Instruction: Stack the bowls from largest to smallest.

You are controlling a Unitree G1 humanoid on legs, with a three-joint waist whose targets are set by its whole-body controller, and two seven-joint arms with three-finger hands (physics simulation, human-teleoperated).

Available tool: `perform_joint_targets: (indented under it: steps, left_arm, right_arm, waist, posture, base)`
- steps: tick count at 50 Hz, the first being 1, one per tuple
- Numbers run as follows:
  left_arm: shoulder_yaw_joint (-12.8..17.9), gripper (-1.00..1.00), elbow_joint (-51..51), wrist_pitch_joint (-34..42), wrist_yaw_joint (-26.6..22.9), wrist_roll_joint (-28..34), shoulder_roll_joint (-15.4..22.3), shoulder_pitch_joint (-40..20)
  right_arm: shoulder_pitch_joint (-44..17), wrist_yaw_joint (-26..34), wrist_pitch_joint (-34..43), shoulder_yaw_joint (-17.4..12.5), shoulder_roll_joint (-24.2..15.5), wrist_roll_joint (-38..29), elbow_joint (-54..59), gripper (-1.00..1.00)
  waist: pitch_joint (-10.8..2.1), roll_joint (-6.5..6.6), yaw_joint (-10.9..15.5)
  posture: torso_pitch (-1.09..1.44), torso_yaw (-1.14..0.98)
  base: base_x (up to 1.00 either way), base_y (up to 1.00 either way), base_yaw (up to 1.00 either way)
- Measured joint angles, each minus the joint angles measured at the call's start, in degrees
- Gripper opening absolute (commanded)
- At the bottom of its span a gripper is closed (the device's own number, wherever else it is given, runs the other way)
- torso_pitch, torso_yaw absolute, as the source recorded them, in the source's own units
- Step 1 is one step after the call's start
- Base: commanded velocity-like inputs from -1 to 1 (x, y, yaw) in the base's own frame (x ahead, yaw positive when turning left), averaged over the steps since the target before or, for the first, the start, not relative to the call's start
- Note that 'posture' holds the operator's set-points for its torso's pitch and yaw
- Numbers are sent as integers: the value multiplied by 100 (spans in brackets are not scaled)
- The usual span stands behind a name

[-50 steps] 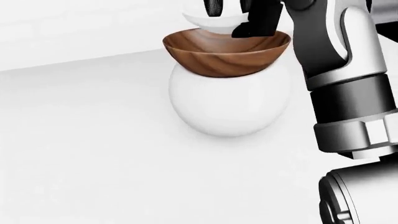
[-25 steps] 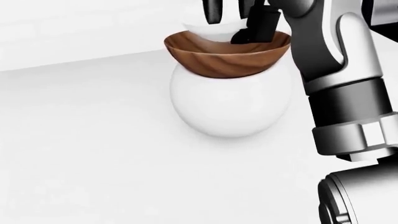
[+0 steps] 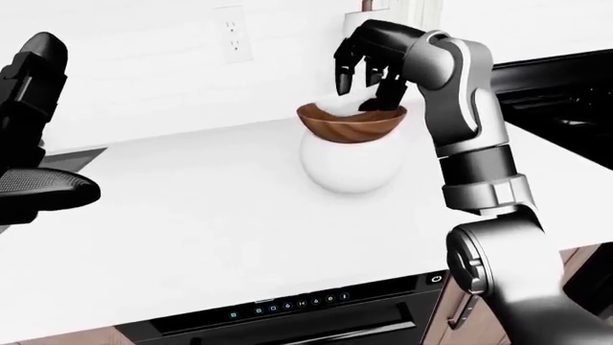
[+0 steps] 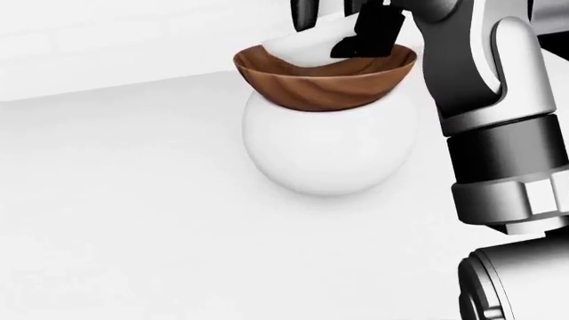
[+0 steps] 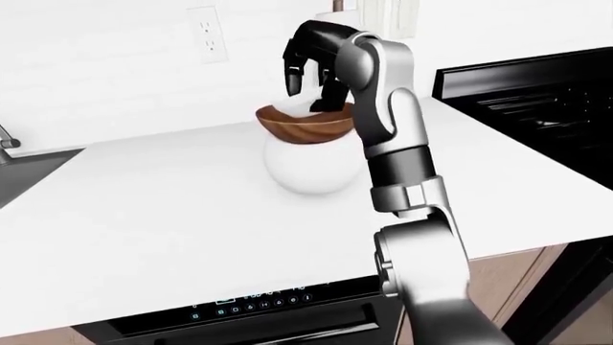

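1. Fingers of the right hand are spread apart above the bowls, and they still hold the small white bowl by its rim.
2. Fingers of the left hand look apart too, and that hand holds nothing at the left edge of the left-eye view.
3. One second ago the small white bowl was up in the air under the right hand. Now it sits down inside the wooden bowl, a bit tilted.
4. That wooden bowl sits in the big white bowl, which rests on the white counter. So I think the stack is big, middle, small, and the job looks almost done.
5. What seems left is to let go and lift the right hand away without bumping the stack. One dark finger is on the small bowl's rim, so it could knock it.
6. Further off, a black stove is on the right, a sink on the left, and a wall outlet is behind.
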Motion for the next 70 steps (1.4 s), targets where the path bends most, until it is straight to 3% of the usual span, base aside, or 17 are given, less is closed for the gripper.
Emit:
perform_joint_targets:
  steps: [21,25,36,48,62,67,70]
  left_arm:
    - [-104,100,-26,-2,-90,184,-151,19]
    - [-96,100,-19,2,-72,161,-139,15]
    - [-103,100,-48,-19,-22,112,-116,5]
    - [-195,100,-72,-27,24,103,-106,-45]
    - [-155,100,-9,-43,176,-67,120,-145]
    - [65,100,88,-56,166,-197,254,-76]
    - [221,100,168,-31,119,-241,323,3]
  right_arm:
    - [302,74,4,-6,11,13,-205,-39]
    - [243,126,28,-26,-19,31,-247,-11]
    - [176,124,28,-57,-55,62,-452,-9]
    - [-157,629,284,-148,-155,173,-1230,-16]
    - [757,1643,964,-467,-568,538,-3536,-23]
    - [1122,2059,1415,-788,-928,841,-4540,-2]
    - [1360,2245,1732,-1048,-1315,1119,-5053,48]
  waist:
    - [-3,-3,-1]
    - [4,-3,0]
    - [-33,-17,-9]
    - [0,-27,-6]
    - [34,-87,17]
    - [35,-107,30]
    - [31,-131,38]
  posture:
    - [-38,0]
    - [-38,0]
    - [-38,0]
    - [-38,0]
    - [-38,0]
    - [-38,0]
    - [-38,0]
  base:
    - [0,0,0]
    - [0,0,0]
    - [0,0,0]
    - [0,0,0]
    - [0,0,0]
    - [0,0,0]
    - [0,0,0]
